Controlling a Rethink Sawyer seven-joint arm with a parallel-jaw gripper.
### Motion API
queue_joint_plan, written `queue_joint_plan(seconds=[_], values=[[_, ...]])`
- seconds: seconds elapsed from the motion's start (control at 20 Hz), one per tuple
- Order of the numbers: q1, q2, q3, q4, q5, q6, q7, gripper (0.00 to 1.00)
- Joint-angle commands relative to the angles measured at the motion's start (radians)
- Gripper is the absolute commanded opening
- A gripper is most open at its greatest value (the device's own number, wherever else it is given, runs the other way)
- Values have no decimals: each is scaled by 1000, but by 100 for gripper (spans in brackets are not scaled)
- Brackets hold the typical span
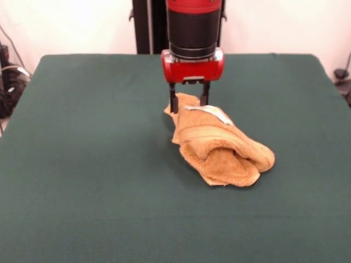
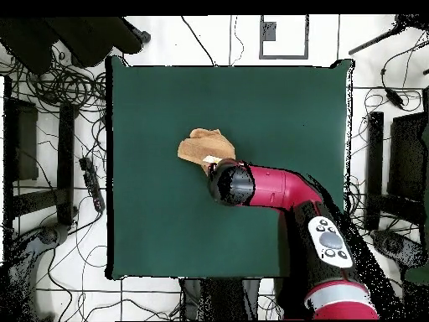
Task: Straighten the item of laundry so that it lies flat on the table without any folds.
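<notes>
Dark green table carries a crumpled towel; its far corner is straddled by the gripper, jaws spread, the bulk trailing toward the camera.

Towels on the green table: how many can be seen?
1. The crumpled orange towel lies near the middle of the table, its far corner between the claw fingers; nothing else shows on the cloth.
</notes>
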State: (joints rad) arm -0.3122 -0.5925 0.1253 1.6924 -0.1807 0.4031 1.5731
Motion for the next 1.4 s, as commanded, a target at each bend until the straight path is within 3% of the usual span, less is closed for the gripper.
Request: queue_joint_plan(seconds=[0.05,0.4,0.85,1.4], values=[[-21,-30,179,-6,-71,17,-90,100],[-108,-36,281,59,-131,5,-119,100],[-100,-72,273,92,-269,-36,-86,100],[-132,-46,301,66,-336,15,-83,100]])
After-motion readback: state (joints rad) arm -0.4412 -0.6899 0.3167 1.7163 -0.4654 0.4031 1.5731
